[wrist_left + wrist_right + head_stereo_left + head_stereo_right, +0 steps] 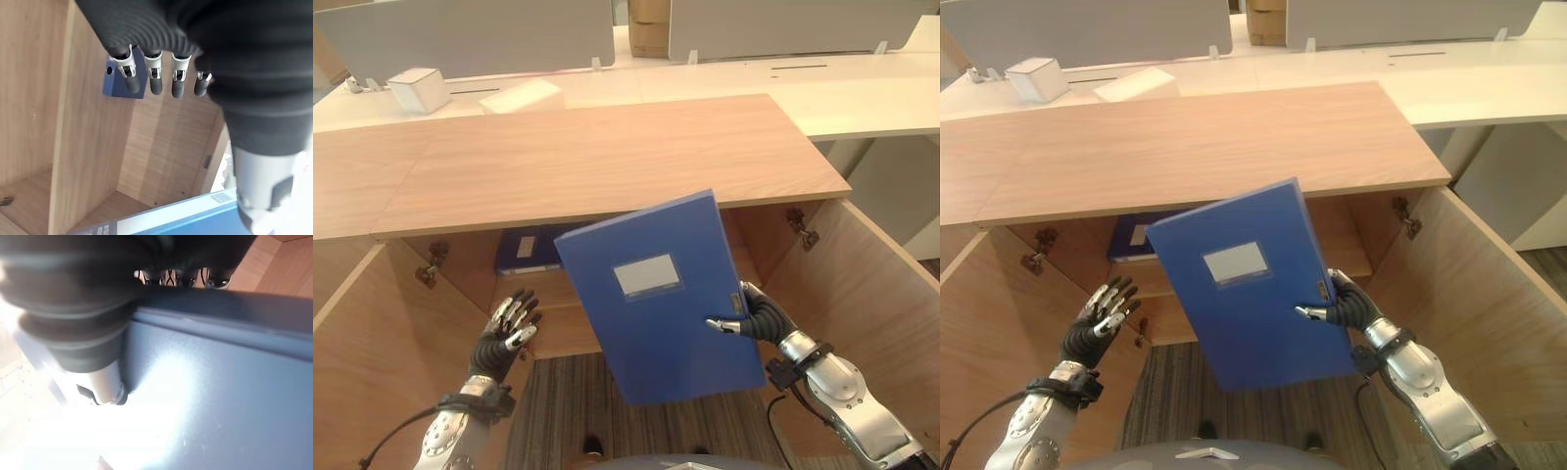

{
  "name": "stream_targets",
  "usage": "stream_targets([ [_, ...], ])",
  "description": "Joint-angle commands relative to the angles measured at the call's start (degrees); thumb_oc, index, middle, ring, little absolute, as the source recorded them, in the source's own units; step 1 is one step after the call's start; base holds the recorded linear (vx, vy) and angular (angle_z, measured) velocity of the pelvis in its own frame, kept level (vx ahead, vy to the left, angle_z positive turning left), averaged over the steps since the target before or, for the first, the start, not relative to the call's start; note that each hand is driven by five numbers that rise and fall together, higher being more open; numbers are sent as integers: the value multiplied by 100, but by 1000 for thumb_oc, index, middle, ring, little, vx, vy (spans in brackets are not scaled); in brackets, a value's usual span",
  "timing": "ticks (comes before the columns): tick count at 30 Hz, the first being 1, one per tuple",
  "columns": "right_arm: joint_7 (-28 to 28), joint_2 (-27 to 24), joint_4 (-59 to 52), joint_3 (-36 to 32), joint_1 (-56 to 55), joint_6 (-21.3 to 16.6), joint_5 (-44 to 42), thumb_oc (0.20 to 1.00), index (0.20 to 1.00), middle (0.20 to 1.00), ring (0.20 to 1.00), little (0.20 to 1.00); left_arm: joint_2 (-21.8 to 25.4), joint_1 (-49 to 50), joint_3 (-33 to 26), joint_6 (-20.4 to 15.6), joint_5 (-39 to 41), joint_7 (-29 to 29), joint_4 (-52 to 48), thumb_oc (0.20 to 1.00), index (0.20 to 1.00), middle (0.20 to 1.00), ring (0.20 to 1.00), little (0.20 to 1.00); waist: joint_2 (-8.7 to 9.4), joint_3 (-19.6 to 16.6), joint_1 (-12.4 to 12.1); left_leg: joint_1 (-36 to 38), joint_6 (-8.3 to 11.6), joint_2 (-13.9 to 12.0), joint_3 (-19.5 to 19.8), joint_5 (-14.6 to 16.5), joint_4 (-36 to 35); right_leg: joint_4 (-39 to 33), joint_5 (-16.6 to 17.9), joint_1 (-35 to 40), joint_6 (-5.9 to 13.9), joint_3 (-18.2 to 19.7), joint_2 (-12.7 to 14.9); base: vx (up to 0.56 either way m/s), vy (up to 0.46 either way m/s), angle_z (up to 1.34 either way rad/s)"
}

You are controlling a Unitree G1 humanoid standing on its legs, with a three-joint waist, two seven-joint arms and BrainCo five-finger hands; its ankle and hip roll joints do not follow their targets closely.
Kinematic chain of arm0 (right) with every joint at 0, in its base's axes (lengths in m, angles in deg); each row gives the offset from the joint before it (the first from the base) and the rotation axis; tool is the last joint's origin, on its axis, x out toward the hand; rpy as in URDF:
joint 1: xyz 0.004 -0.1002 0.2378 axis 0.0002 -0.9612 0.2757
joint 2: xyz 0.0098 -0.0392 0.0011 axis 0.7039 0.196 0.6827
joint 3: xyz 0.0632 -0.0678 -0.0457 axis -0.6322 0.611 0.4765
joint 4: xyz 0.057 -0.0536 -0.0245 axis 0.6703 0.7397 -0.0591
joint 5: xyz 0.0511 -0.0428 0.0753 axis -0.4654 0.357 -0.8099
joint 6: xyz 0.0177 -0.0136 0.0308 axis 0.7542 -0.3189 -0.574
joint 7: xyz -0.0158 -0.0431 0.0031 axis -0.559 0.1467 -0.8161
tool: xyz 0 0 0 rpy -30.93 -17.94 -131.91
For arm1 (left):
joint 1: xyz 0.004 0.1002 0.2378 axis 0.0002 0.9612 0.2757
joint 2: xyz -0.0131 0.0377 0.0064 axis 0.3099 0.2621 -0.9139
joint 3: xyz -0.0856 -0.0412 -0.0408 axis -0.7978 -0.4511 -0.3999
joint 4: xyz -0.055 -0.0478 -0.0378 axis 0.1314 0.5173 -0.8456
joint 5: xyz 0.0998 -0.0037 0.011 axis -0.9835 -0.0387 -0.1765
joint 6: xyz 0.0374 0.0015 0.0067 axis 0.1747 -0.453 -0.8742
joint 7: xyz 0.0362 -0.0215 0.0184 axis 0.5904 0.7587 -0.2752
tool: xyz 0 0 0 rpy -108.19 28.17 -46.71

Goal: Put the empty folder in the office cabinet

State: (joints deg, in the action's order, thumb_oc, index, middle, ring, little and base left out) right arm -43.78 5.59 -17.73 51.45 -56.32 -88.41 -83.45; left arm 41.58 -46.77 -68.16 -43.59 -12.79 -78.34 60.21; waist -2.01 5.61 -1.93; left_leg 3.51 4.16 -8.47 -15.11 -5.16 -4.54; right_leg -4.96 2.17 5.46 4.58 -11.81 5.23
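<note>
Right in front of the open office cabinet [607, 157] is where things stand: the right hand [751, 318] has the blue folder [661, 294] pinched by its right edge, thumb on the front cover and fingers curled round behind, so it's a proper grip. The folder is held up in the air, tilted, its front face with the pale label toward the camera, just outside the cabinet's opening and partly covering it, not inside yet.

So progress-wise I'd say the pick-up is done and the actual putting-away is what's left: the folder has to go in past the front edge, get set down on a shelf, and then be let go. Both cabinet doors [891, 304] are swung wide open, so nothing looks to be blocking the way.

Left hand [509, 328] hangs off to the cabinet's left side, near the left door, fingers relaxed and spread, holding nothing.

As for what's in the cabinet: there's a second blue folder [524, 250] lying on the upper shelf, toward the back left. The rest of the shelf space that I can see beside it looks bare, though the held folder hides a good chunk of the middle
</note>
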Motion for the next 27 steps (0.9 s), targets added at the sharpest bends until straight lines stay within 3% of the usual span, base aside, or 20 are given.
stream_targets([
  [1,-69,-274,-218,26,485,-498,155,200,200,200,200,200,568,-186,64,-81,130,-274,226,1000,1000,1000,1000,1000,217,161,43,-148,265,-246,300,100,-46,76,173,-128,513,101,579,-128,-2,0],
  [11,101,-907,759,881,1231,-526,734,200,200,200,200,200,1403,-320,884,-48,-211,-501,1185,1000,1000,1000,1000,1000,117,799,-15,-990,284,-251,432,-219,-46,336,306,-1054,545,110,613,-135,3,1],
  [16,152,-1130,992,1213,1557,-510,947,200,200,200,200,200,1597,-300,1198,33,-320,-634,1629,1000,1000,1000,1000,1000,78,1110,-54,-1486,277,-229,538,-374,-24,537,326,-1564,532,109,647,-107,5,8],
  [24,473,-948,1886,1387,1851,-470,1135,200,200,200,200,200,1514,-424,1439,-5,-618,-565,2291,1000,1000,1000,1000,1000,33,1327,-82,-1854,266,-213,616,-450,1,614,357,-1893,539,83,714,-29,17,4],
  [27,999,-518,2599,1196,2123,-435,1277,200,200,200,200,200,1231,-598,1331,-299,-1346,-38,2981,1000,1000,1000,1000,1000,21,1368,-146,-2128,231,-126,698,-451,24,552,398,-2057,538,45,784,14,55,7],
])
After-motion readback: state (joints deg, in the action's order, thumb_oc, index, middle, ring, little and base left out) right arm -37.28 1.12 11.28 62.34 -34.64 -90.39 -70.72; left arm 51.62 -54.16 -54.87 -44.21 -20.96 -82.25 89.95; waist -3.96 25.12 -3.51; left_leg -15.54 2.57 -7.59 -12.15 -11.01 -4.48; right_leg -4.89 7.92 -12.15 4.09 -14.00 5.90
